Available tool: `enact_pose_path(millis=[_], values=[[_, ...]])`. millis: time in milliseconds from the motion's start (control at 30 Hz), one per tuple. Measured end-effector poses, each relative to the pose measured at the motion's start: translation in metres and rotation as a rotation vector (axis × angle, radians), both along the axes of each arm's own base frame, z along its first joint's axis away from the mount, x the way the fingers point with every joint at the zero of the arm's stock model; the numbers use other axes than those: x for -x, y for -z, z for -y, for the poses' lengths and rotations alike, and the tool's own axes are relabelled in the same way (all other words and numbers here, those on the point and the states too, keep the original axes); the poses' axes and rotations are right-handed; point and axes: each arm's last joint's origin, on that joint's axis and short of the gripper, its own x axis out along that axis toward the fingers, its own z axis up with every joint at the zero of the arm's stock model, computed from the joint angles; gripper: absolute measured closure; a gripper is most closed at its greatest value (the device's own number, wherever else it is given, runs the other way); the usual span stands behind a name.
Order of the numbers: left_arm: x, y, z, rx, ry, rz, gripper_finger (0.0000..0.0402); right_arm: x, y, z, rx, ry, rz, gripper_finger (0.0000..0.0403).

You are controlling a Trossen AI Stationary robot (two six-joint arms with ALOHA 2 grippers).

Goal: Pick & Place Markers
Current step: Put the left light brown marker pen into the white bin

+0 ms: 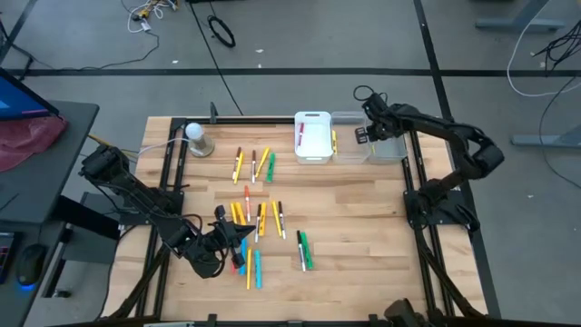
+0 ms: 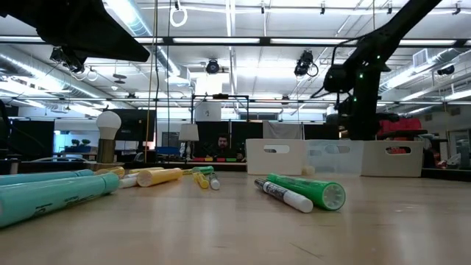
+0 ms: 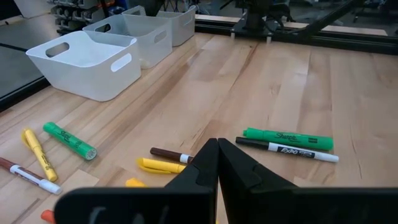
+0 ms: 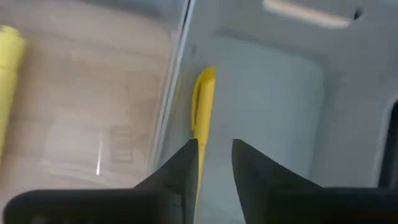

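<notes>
**Markers scattered mid-table, one yellow pen in the clear bin**

The markers (image 1: pixel 259 222), thin pens in yellow, orange, red, green and cyan, lay spread over the middle of the pale wooden table (image 1: pixel 363 218) in the high view. One cluster sat just above centre, near the white rectangular plastic bin (image 1: pixel 312 138); a second, larger cluster sat lower, and a green marker with a white-barrelled black one (image 1: pixel 304 251) lay a little to the right of it. A red-capped marker lay inside the white bin along its left wall.

The right gripper (image 1: pixel 361 134) hung over the grey translucent plastic bin (image 1: pixel 349 149) in the upper middle of the high view, the rightmost of the three bins. Its wrist view showed its two dark fingers (image 4: pixel 180 171) parted by a narrow gap, holding nothing, with a yellow marker (image 4: pixel 203 102) just ahead of them, lying along the grey bin's wall on the inside. Another yellow marker showed through that wall at the picture's left edge.

The left gripper (image 1: pixel 229 238) sat low at the lower left of the high view, at the left edge of the lower cluster. In its wrist view the fingers (image 3: pixel 202 168) were pressed together with nothing between them.

A round white bulb on a metal base (image 1: pixel 196 136) stood at the upper left of the table.
</notes>
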Motion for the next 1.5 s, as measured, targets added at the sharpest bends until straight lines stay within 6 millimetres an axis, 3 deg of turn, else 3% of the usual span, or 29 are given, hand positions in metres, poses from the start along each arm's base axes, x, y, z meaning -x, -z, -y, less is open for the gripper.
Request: enact_pose_path(millis=[133,267,467,600,733,867,1033,1233,1500], values=[[0.0,0.0,0.0,0.0,0.0,0.0,0.0388,0.007,-0.025,-0.01,0.088,-0.023,0.032,0.0283],[0.0,0.0,0.0,0.0,0.0,0.0,0.0387,0.01,-0.059,-0.036,0.192,-0.1,0.103,0.0285],[0.0,0.0,0.0,0.001,0.0,0.001,0.0388,-0.002,-0.1,-0.106,0.315,-0.375,0.278,0.0316],[0.0,0.0,0.0,0.006,0.0,0.006,0.0388,-0.019,-0.109,-0.165,0.35,-0.584,0.432,0.0342],[-0.001,-0.001,0.0,0.01,0.0,0.011,0.0388,-0.039,-0.098,-0.228,0.413,-0.785,0.592,0.0371],[-0.001,-0.001,0.0,0.01,-0.003,0.014,0.0388,-0.051,-0.069,-0.287,0.498,-0.963,0.726,0.0397],[-0.004,-0.002,-0.005,0.005,-0.04,0.026,0.0388,-0.057,-0.02,-0.332,0.628,-1.13,0.664,0.0396],[-0.019,-0.002,-0.027,0.004,-0.147,0.036,0.0388,-0.064,0.031,-0.338,0.634,-1.188,0.479,0.0397],[-0.038,-0.002,-0.068,0.004,-0.311,0.034,0.0388,-0.083,0.049,-0.311,0.54,-1.041,0.451,0.0355]])
